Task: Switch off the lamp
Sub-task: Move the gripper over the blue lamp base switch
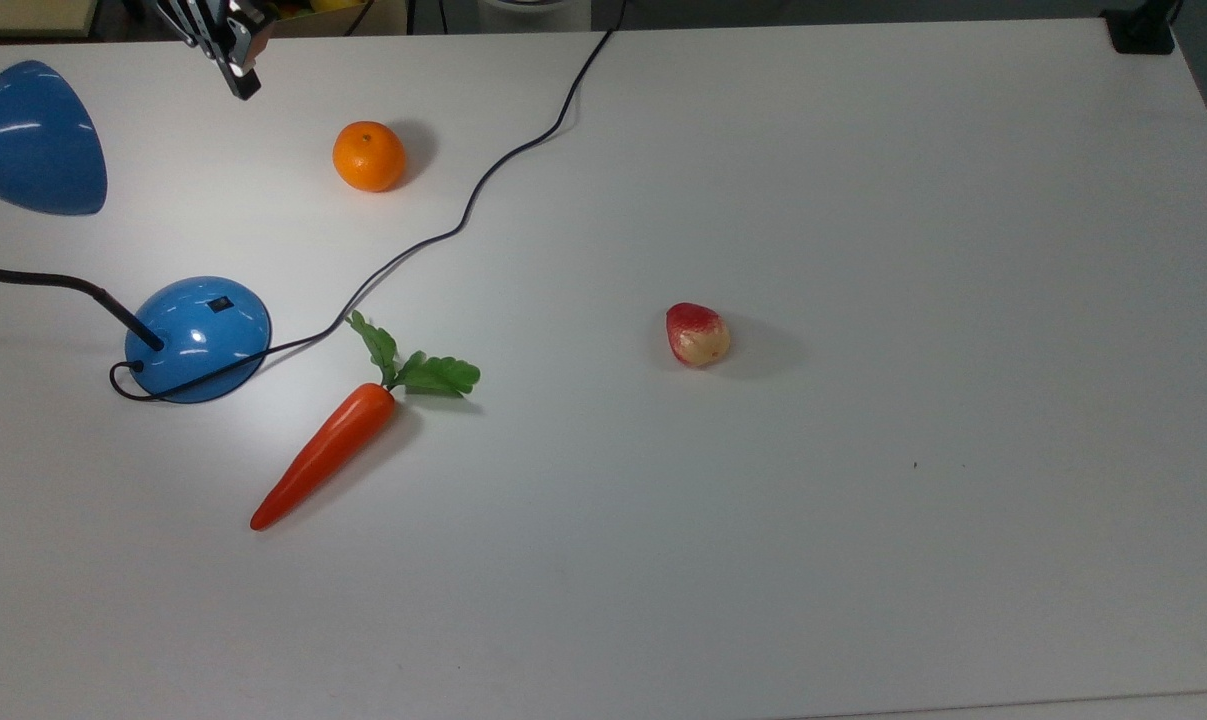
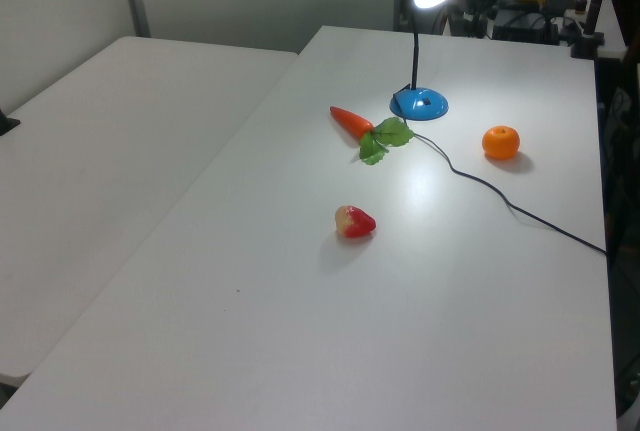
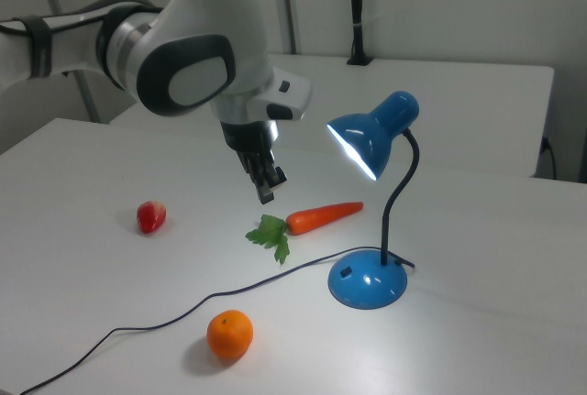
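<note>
White table [image 1: 863,200], lamp [image 3: 367,283] lit; gripper [image 3: 265,195], fingers pressed together, hangs above the table, short of the lamp's base — approach; press the switch [image 1: 221,304] next.

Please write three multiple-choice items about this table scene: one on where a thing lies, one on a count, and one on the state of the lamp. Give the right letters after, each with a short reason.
1. In the top view, where does the carrot lie relative to the lamp base?
A. to its lower right
B. to its upper left
C. on top of it

2. How many pieces of toy food lie on the table?
A. one
B. three
C. five

3. What is the state of the lamp?
A. lit
B. dark
C. tipped over

Answers:
1. A, the carrot lies below and right of the blue base.
2. B, the carrot, the orange and the strawberry.
3. A, in the right view the shade glows while the gripper hangs above the table, away from the base.
</note>
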Available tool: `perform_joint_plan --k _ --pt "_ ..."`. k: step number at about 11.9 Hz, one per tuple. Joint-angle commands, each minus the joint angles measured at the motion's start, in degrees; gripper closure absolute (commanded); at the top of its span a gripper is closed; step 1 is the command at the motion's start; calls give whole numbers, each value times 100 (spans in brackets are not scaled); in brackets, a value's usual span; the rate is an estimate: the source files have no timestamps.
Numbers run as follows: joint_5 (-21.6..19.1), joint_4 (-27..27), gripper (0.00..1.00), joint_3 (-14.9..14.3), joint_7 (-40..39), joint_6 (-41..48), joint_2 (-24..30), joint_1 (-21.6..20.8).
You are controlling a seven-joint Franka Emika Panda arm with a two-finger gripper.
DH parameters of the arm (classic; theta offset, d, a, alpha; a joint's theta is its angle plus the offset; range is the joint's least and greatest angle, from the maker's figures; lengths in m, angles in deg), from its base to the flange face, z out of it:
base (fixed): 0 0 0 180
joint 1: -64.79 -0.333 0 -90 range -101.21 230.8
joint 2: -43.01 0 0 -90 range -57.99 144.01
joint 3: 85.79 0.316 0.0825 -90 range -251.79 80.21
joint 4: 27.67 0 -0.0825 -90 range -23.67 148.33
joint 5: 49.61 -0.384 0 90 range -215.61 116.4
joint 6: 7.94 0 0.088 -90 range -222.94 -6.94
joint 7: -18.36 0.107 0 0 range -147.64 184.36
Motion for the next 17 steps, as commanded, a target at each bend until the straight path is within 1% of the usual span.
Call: perform_joint_plan --k 1,5,7,9,10,12,14,17 --pt "4 416 100 188 521 -801 -103 93" --pt "127 434 100 179 705 -1399 -516 75" --pt "329 434 100 179 942 -1794 -779 67" --pt "627 434 100 179 1285 -2286 -1096 58" --pt "698 443 100 179 1365 -2506 -1228 49" --pt "821 583 100 170 1401 -2779 -1299 66" --pt "831 733 100 170 1409 -3052 -1299 49" --pt "840 979 100 170 1646 -3693 -1378 31"
